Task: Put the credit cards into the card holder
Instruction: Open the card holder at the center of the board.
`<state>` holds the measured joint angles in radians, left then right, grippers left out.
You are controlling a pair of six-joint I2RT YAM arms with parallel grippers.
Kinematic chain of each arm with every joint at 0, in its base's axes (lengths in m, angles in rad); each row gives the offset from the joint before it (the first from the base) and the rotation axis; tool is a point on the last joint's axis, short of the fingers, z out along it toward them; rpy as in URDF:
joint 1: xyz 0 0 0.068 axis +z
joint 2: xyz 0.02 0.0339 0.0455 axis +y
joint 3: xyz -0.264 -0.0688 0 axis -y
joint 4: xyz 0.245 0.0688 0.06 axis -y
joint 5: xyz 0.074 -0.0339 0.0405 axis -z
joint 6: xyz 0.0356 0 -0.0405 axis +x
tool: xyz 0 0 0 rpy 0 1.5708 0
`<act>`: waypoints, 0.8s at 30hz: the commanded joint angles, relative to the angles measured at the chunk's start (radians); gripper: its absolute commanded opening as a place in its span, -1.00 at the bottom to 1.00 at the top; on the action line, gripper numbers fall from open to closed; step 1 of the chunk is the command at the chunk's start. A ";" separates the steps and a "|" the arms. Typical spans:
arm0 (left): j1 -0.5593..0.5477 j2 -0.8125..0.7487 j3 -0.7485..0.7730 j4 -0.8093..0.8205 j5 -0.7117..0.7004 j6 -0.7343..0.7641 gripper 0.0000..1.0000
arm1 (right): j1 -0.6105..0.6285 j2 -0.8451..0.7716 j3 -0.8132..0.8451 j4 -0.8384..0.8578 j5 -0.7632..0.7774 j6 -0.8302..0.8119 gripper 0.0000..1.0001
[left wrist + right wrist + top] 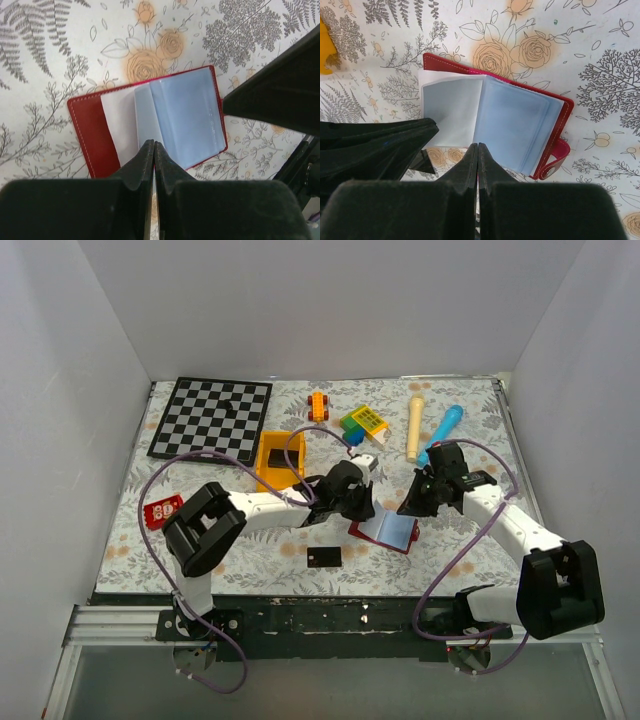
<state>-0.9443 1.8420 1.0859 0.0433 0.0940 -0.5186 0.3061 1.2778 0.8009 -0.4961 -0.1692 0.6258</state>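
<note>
The small dark red folding card holder [390,531] lies open on the flowery table cloth [260,558], showing its pale blue pockets. The left gripper [153,148] and the right gripper [477,150] are both pinched tight and hold nothing. Their tips point at the pages, maybe to press them flat. One thin black credit card [324,557] lies near it, not in yet.

A floral worktop [480,420] fills the frame. At upper left lies a chessboard [210,418], with a yellow bin [262,462] just right of it. Along the top centre sit an orange toy car [318,406], a green-and-yellow block [365,423], a cream stick [415,428] and a blue tube [445,427]. A red tag [163,511] lies at the left edge.
</note>
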 commanded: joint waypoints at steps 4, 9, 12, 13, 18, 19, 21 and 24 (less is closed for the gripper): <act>0.015 0.082 0.115 -0.011 0.029 0.068 -1.00 | -0.001 0.015 -0.020 -0.038 -0.004 0.011 -0.97; 0.025 0.143 0.135 -0.025 0.035 0.089 -1.00 | -0.001 0.032 -0.019 -0.033 -0.019 0.014 -0.97; 0.041 0.146 0.091 -0.014 0.029 0.086 -1.00 | -0.001 0.034 -0.016 -0.033 -0.023 0.012 -0.97; 0.047 0.142 0.068 -0.007 0.027 0.085 -1.00 | -0.001 0.032 -0.014 -0.033 -0.024 0.011 -0.97; 0.064 0.128 -0.010 0.001 0.019 0.077 -1.00 | -0.001 0.028 -0.012 -0.036 -0.018 0.008 -0.97; 0.062 0.120 -0.024 0.006 0.021 0.069 -1.00 | -0.001 0.028 -0.012 -0.036 -0.016 0.008 -0.97; 0.064 0.106 -0.064 0.023 0.021 0.049 -1.00 | -0.001 0.028 -0.011 -0.036 -0.015 0.008 -0.97; 0.064 0.083 -0.121 0.035 0.010 0.016 -1.00 | -0.001 0.028 -0.008 -0.036 -0.013 0.008 -0.97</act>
<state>-0.8902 1.9499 1.0557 0.1677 0.1452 -0.4778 0.3061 1.3140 0.7872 -0.5247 -0.1829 0.6312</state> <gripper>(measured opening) 0.009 0.022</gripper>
